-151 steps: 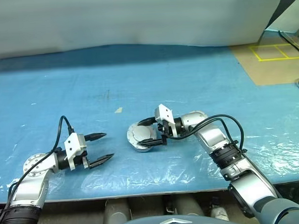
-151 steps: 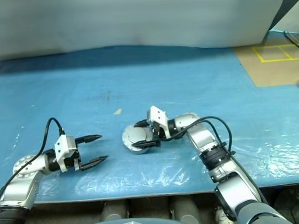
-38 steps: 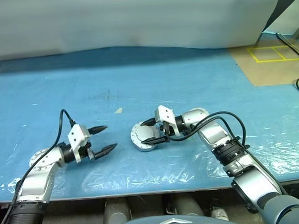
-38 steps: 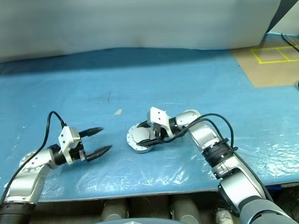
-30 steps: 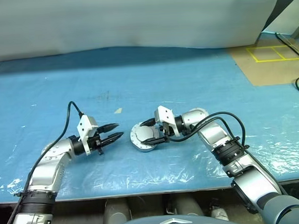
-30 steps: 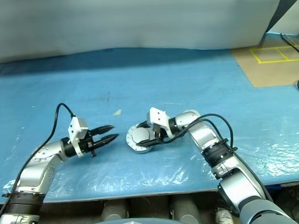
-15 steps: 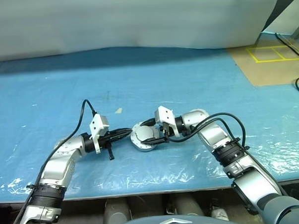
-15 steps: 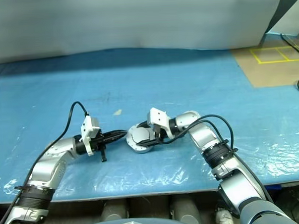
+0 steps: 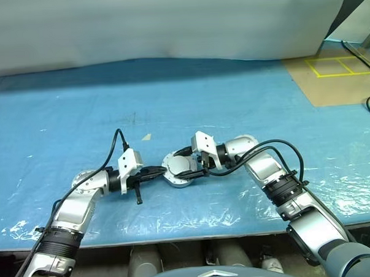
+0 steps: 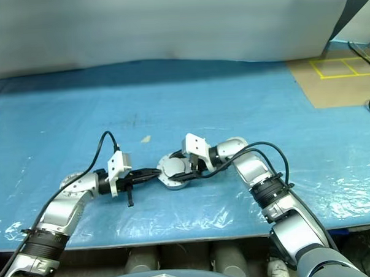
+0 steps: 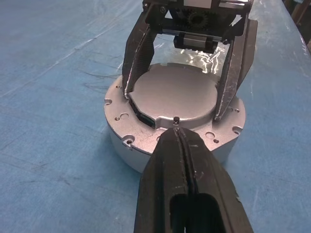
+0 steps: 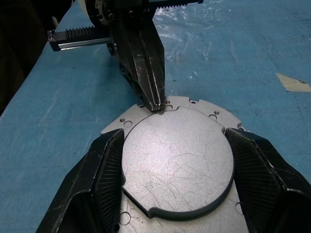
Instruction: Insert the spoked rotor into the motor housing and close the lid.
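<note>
The motor housing [image 11: 120, 115] lies flat on the blue table [image 9: 245, 105], a round grey case with a holed flange. The lid [image 11: 175, 94] sits closed on it, plain grey back up. My right gripper [image 9: 181, 165] reaches in from the right, its two black fingers [image 12: 104, 165] pressed against opposite sides of the lid. My left gripper [image 11: 178, 132] comes from the left, shut with nothing in it. Its tips touch the lid's near edge at a small screw. The same left gripper [image 12: 156, 106] faces the right wrist view. The spoked rotor is hidden.
A small pale scrap [image 9: 147, 136] lies on the table behind the housing. Wrinkled clear film [image 9: 334, 181] covers the table near its front edge. A brown board with yellow tape [image 9: 336, 77] lies at the far right. A grey backdrop closes off the far side.
My left gripper has closed and slid right across the table until its tips reached the lid's edge. The right gripper and the housing have stayed put.
</note>
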